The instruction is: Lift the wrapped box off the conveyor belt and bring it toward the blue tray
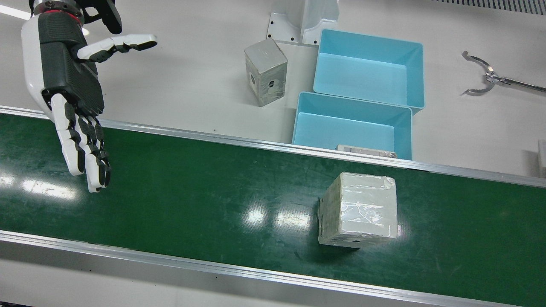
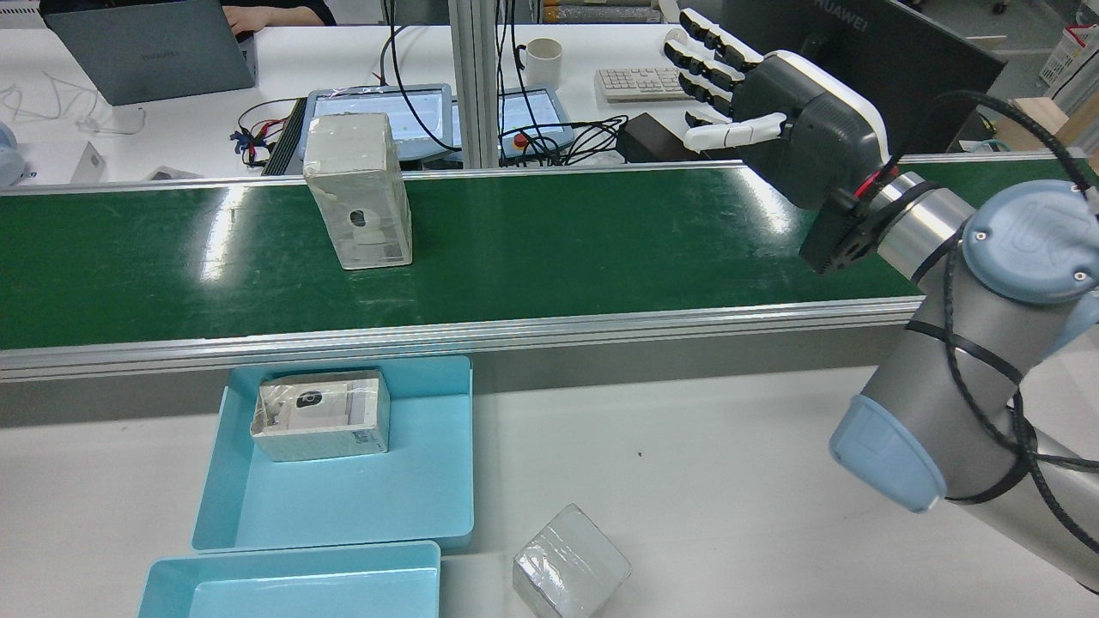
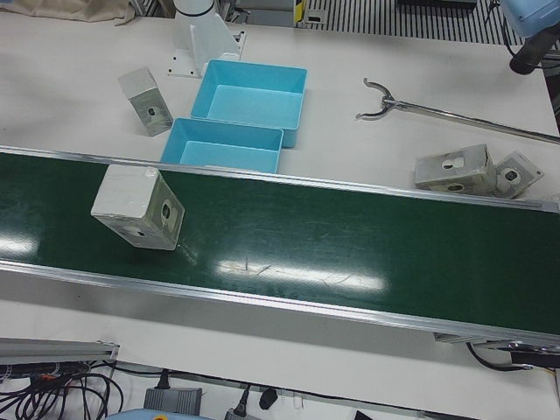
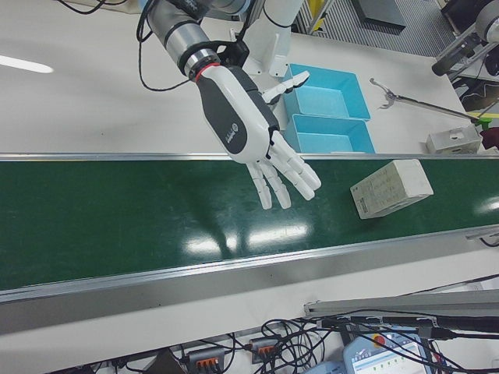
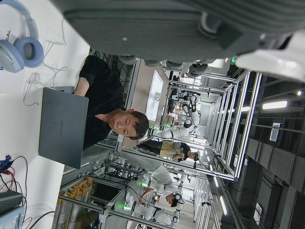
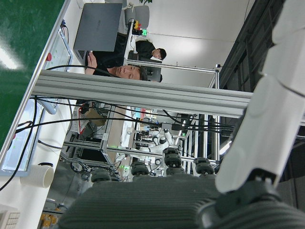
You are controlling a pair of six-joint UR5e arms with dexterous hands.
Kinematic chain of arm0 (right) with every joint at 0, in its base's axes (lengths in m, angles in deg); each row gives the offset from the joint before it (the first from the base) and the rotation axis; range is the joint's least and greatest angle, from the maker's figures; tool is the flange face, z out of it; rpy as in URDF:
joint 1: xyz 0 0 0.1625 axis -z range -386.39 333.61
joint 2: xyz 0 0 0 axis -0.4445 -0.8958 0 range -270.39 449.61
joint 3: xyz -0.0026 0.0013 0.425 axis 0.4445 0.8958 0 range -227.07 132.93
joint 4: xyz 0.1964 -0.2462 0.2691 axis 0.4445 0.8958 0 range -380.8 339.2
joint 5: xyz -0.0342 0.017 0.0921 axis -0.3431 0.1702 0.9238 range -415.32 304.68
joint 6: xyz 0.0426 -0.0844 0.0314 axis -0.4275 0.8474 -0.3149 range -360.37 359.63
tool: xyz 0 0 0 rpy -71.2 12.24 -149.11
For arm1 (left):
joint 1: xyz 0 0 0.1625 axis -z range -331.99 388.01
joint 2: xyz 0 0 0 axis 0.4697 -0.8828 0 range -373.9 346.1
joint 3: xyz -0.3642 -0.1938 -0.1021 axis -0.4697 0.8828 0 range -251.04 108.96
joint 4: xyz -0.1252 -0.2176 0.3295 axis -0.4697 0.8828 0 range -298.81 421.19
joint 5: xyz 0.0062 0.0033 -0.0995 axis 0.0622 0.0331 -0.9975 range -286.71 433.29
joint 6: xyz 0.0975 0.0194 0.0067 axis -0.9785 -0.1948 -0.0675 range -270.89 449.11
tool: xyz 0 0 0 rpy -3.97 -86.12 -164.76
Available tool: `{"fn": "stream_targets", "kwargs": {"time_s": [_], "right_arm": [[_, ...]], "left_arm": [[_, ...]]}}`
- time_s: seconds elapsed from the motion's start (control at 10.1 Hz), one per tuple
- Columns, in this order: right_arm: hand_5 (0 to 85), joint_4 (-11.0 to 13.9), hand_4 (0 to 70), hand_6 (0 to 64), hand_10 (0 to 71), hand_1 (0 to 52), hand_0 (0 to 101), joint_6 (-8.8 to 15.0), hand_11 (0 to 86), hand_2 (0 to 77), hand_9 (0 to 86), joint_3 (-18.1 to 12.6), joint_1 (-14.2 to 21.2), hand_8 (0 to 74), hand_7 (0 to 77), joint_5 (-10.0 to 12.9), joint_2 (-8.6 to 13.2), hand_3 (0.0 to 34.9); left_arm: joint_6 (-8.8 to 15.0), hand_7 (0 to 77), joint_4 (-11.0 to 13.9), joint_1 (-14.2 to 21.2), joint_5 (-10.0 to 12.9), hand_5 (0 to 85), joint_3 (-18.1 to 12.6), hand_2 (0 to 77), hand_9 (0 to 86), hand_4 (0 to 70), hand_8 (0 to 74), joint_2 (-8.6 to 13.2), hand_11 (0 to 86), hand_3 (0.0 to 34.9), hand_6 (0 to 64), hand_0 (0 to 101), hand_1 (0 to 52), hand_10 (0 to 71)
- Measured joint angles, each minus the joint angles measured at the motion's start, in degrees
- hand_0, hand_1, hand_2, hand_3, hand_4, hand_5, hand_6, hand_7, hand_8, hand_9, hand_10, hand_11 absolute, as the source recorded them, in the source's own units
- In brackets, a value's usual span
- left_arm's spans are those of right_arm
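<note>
A wrapped whitish box (image 1: 358, 211) stands on the green conveyor belt (image 1: 192, 204); it also shows in the rear view (image 2: 359, 193), the left-front view (image 3: 138, 208) and the right-front view (image 4: 390, 189). My right hand (image 1: 72, 94) is open, fingers spread and empty, over the belt's edge, well off to the side of the box (image 2: 773, 112) (image 4: 249, 132). A blue tray (image 1: 341, 132) sits beside the belt close to the box, a second blue tray (image 1: 369, 72) behind it. My left hand (image 5: 167, 24) shows only in its own view, open and holding nothing, away from the belt.
The nearer tray (image 2: 343, 498) holds another wrapped box (image 2: 322, 416). A grey wrapped box (image 1: 265, 72) stands on the table beside the trays. Two more boxes (image 3: 455, 169) lie by the belt's far end. A metal grabber tool (image 1: 482, 79) lies on the table.
</note>
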Motion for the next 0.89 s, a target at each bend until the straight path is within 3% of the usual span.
{"fn": "stream_targets", "kwargs": {"time_s": [0.1,0.2,0.49,0.59,0.69,0.79,0.89], "right_arm": [[1.6,-2.54,0.0,0.0,3.3,7.6,41,1.59,4.4,2.7,1.6,2.59,1.11,2.7,0.0,0.71,0.40,16.0],[1.1,-4.08,0.0,0.0,3.3,7.6,40,2.64,6.0,3.8,1.6,4.76,2.88,3.8,0.0,2.04,0.58,10.2],[1.1,-6.61,0.0,0.0,1.6,7.6,40,4.03,3.8,4.9,1.6,10.03,8.03,3.8,0.0,5.75,2.33,11.3],[1.1,-7.07,0.0,0.0,0.0,7.6,41,4.32,2.2,4.9,1.6,11.55,8.65,3.3,0.0,6.15,3.56,6.4],[1.1,-7.40,0.0,0.0,0.0,7.6,41,4.46,2.2,4.9,1.6,12.77,8.92,3.3,0.0,6.44,4.64,6.4],[1.1,-7.75,0.0,0.0,0.5,7.6,41,4.53,2.2,4.9,1.6,13.74,9.05,3.3,0.5,6.79,5.63,1.6],[1.1,-8.05,0.0,0.0,0.5,7.6,41,4.56,2.2,4.9,1.6,14.69,9.10,3.3,0.5,7.11,6.63,1.6]], "left_arm": [[0.00,0.5,0.00,0.00,0.00,1.1,0.00,0.5,0.0,0.0,0.0,0.00,0.0,0.0,0.0,0,0.0,0.0],[0.00,0.0,0.00,0.00,0.00,1.1,0.00,0.5,0.0,0.0,0.0,0.00,0.0,0.0,0.0,0,0.0,0.0],[0.00,0.0,0.00,0.00,0.00,1.1,0.00,0.5,0.0,0.0,0.0,0.00,0.0,0.0,0.0,0,0.0,0.0],[0.00,0.0,0.00,0.00,0.00,1.1,0.00,0.5,0.0,0.0,0.0,0.00,0.0,0.0,0.0,0,0.0,0.0],[0.00,0.0,0.00,0.00,0.00,1.1,0.00,0.5,0.0,0.0,0.0,0.00,0.0,0.0,0.0,0,0.0,0.0],[0.00,0.0,0.00,0.00,0.00,1.1,0.00,0.5,0.0,0.0,0.0,0.00,0.0,0.0,0.0,0,0.0,0.0],[0.00,0.5,0.00,0.00,0.00,1.1,0.00,1.1,0.0,0.0,0.0,0.00,0.0,0.0,0.0,0,0.0,0.0]]}}
